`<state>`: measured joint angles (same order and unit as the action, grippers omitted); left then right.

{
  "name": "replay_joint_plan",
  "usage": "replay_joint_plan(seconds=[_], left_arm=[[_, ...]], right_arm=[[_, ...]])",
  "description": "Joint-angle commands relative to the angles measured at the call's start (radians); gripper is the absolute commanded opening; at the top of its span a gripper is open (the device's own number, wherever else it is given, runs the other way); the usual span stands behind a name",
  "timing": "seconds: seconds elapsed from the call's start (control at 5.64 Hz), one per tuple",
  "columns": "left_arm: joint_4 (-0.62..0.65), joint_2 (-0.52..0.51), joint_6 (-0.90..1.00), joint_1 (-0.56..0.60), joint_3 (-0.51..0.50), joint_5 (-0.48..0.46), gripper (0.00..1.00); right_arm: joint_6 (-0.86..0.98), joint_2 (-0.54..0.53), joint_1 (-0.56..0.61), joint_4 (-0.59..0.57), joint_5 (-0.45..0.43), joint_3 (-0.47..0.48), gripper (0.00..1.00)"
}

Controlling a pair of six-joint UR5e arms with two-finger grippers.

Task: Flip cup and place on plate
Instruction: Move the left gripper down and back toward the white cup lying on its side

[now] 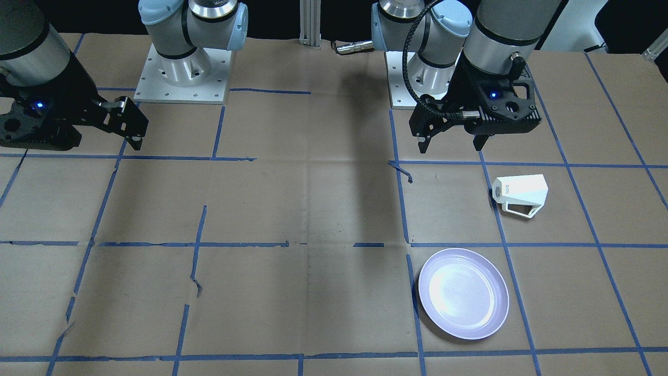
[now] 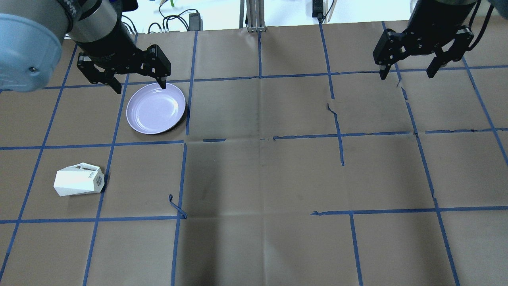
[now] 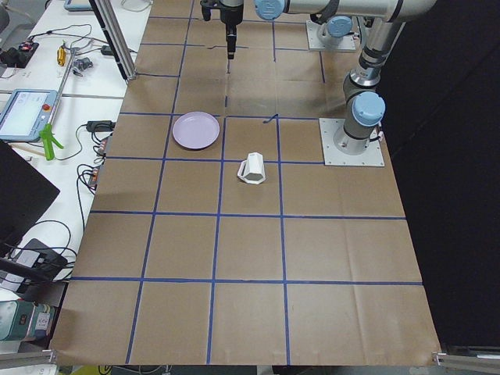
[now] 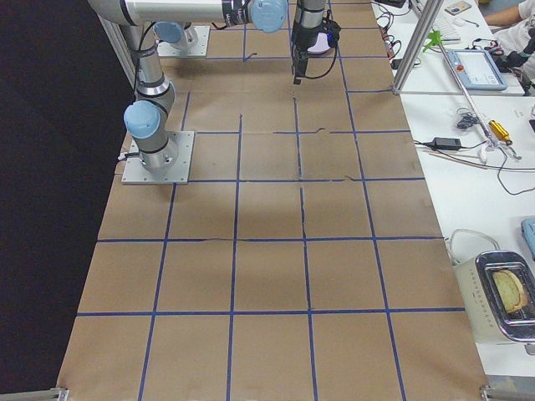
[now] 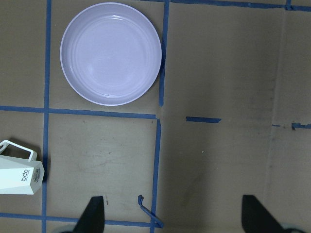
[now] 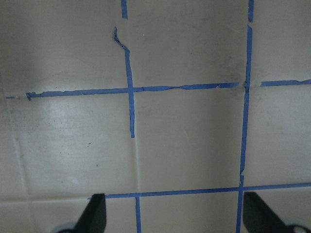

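Observation:
The white faceted cup lies on its side at the table's left, base with black lettering toward the middle, open-frame handle pointing away from the robot. It also shows in the front view and at the left wrist view's edge. The pale lavender plate lies empty farther out. My left gripper hangs open and empty high above the table, with cup and plate in its wrist view. My right gripper is open and empty over the far right.
Brown paper with a blue tape grid covers the table. A loose curl of tape sticks up near the cup. The arm bases stand at the robot's edge. Benches with cables and devices flank the far side.

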<state>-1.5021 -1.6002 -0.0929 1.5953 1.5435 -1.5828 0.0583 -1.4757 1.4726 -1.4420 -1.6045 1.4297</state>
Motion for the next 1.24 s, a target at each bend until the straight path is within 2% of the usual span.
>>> replay_joint_plan(seconds=[0.0,0.35,0.53,0.71,1.06], left_arm=[[0.009,0.006,0.001,-0.003,0.006,-0.002,0.98],[0.006,0.017,0.059,-0.041,0.003,0.001,0.98],[-0.025,0.038,0.196,-0.126,-0.005,0.000,0.98],[-0.071,0.069,0.329,-0.224,0.007,0.065,0.98],[-0.182,0.107,0.577,-0.450,0.004,0.075,0.98]], right_arm=[[0.000,0.000,0.000,0.000,0.000,0.000,1.00],[0.000,0.000,0.000,0.000,0.000,0.000,1.00],[0.000,0.000,0.000,0.000,0.000,0.000,1.00],[0.000,0.000,0.000,0.000,0.000,0.000,1.00],[0.000,0.000,0.000,0.000,0.000,0.000,1.00]])
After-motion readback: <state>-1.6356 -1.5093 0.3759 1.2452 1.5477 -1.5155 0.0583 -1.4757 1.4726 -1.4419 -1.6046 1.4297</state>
